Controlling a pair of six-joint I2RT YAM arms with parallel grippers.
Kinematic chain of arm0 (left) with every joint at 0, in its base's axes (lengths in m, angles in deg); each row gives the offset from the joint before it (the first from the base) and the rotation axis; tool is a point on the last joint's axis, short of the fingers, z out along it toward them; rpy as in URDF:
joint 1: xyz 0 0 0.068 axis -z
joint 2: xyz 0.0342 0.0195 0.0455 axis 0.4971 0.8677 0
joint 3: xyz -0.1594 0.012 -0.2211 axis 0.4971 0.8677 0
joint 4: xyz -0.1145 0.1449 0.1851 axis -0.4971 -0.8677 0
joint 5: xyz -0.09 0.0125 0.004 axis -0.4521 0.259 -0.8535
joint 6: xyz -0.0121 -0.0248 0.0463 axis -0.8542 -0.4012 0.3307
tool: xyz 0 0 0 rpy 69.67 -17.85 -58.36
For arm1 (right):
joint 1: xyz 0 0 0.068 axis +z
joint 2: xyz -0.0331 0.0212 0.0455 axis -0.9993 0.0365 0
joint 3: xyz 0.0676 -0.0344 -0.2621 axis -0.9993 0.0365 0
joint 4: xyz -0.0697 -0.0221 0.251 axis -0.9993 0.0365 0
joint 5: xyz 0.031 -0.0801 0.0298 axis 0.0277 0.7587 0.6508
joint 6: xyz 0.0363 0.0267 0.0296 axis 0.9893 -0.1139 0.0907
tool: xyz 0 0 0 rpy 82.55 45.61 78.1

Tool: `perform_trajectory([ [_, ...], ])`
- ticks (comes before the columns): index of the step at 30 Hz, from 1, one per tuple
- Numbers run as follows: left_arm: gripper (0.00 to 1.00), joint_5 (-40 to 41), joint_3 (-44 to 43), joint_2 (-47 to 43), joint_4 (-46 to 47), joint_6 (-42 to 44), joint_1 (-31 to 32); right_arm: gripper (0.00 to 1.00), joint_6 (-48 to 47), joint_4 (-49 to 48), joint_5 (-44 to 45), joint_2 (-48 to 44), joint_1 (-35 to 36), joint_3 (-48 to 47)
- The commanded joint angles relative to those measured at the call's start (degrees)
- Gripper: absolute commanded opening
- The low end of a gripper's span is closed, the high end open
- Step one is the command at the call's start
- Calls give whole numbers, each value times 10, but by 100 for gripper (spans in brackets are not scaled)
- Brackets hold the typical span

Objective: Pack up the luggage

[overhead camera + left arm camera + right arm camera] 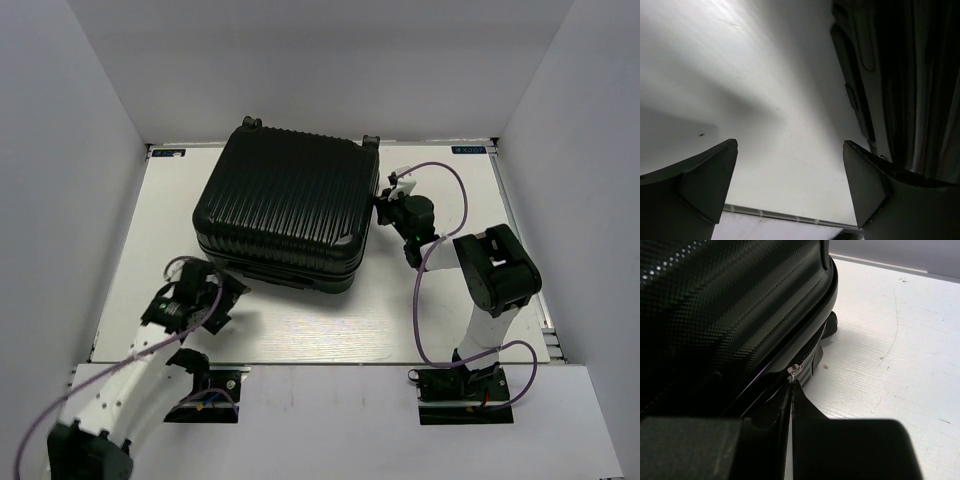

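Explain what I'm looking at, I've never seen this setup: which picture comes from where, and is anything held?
Two robot arms are bolted at the near edge of a white table. The wide picture looks down from above and behind them: left arm on the left, right arm on the right. The other two come from a camera on each wrist. A closed black suitcase lies flat on the table. The left jaws stand open beside its near corner, holding nothing. The right jaws are shut, tips at the small zipper pull on its side; whether they pinch it is unclear.
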Motion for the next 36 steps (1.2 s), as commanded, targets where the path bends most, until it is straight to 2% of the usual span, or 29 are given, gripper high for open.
perform_trajectory([
  [1,96,88,-20,74,110,-72,125,0,-2,-15,-66,-24,25,6],
  [2,97,137,-43,124,105,-75,169,0,-2,-13,-67,-23,25,5],
  [4,99,200,-79,148,91,-87,220,0,1,-12,-68,-27,24,8],
  [6,99,239,-98,164,83,-108,232,0,0,-12,-63,-26,25,12],
  [13,97,280,-63,164,123,-147,248,0,-9,-6,-66,-30,25,13],
  [17,95,314,-46,184,180,-161,260,0,-6,-5,-61,-29,24,13],
  [23,90,327,-41,235,159,-221,262,0,-7,-2,-56,-27,23,13],
  [27,85,339,-7,243,212,-238,262,0,-7,2,-57,-25,23,12],
  [31,85,346,3,281,265,-240,262,0,-6,4,-68,-21,26,16],
  [35,71,350,-19,335,310,-232,261,0,-7,6,-66,-25,24,22],
  [36,56,351,-30,362,314,-232,261,0,-9,8,-65,-24,25,22],
])
